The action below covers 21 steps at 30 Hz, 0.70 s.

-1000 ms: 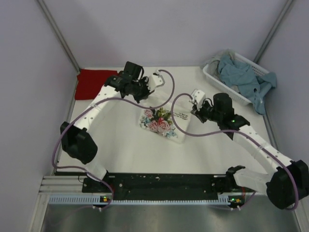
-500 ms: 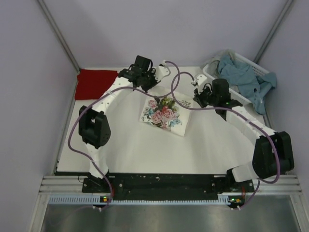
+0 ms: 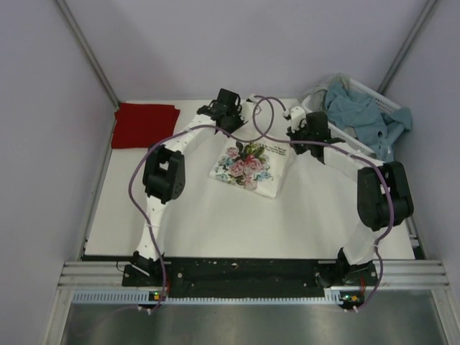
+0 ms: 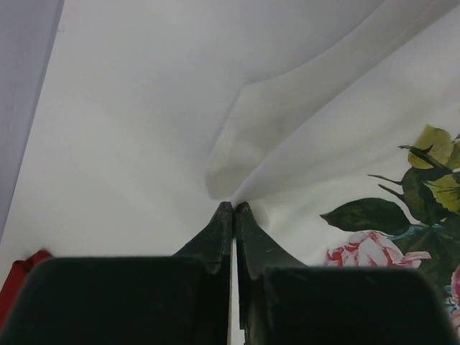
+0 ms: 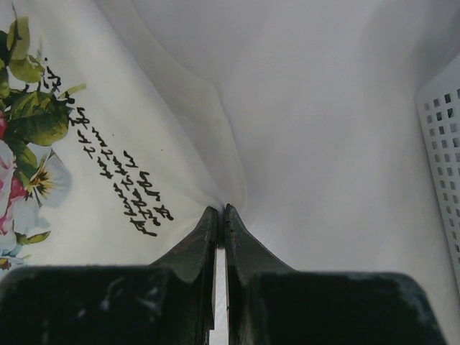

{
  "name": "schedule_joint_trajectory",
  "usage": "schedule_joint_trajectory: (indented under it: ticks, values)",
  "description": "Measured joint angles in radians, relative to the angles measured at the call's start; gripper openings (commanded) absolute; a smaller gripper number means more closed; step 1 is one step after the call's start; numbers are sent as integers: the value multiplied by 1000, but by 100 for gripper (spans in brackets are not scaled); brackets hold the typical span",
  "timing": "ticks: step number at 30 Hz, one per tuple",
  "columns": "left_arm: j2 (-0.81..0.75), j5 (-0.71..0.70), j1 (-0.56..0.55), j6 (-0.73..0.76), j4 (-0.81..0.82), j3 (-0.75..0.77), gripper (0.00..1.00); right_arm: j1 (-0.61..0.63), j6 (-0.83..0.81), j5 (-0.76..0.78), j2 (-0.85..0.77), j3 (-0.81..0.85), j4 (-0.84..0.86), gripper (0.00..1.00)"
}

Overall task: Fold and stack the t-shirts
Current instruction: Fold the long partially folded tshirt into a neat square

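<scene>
The left end effector (image 4: 234, 208) and right end effector (image 5: 220, 210) each clamp a fold of the white floral shirt (image 3: 248, 167), being laid folded on the counter (image 3: 115, 187). It looks light and limp and likely sags between holds, so edges suit gripping best.

Left pincer (image 3: 241, 109) and right pincer (image 3: 293, 118) sit near twelve o'clock, beyond the floral shirt (image 3: 248, 164); red shirt (image 3: 144, 123) at ten o'clock.

white floral t-shirt (image 3: 248, 167) folded, red t-shirt (image 3: 144, 123) folded
</scene>
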Motion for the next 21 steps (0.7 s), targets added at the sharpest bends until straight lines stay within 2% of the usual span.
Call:
schedule_joint_trajectory:
  ticks: [5,8,14,15,17,21]
  values:
    - [63,-81,-7,-2,53,28,38,0,30,90,124,102,-14,22]
    - [99,-164,-5,-5,69,62,48,-8,45,160,202,185,-60,36]
    - [112,-257,11,-46,65,95,50,-17,114,224,251,308,-193,45]
    - [103,-251,15,-60,55,90,49,-17,135,221,238,312,-208,50]
    - [46,-217,23,-97,43,21,49,-14,186,199,187,292,-235,54]
    - [-158,-101,34,-165,24,-215,48,10,286,159,22,174,-263,53]
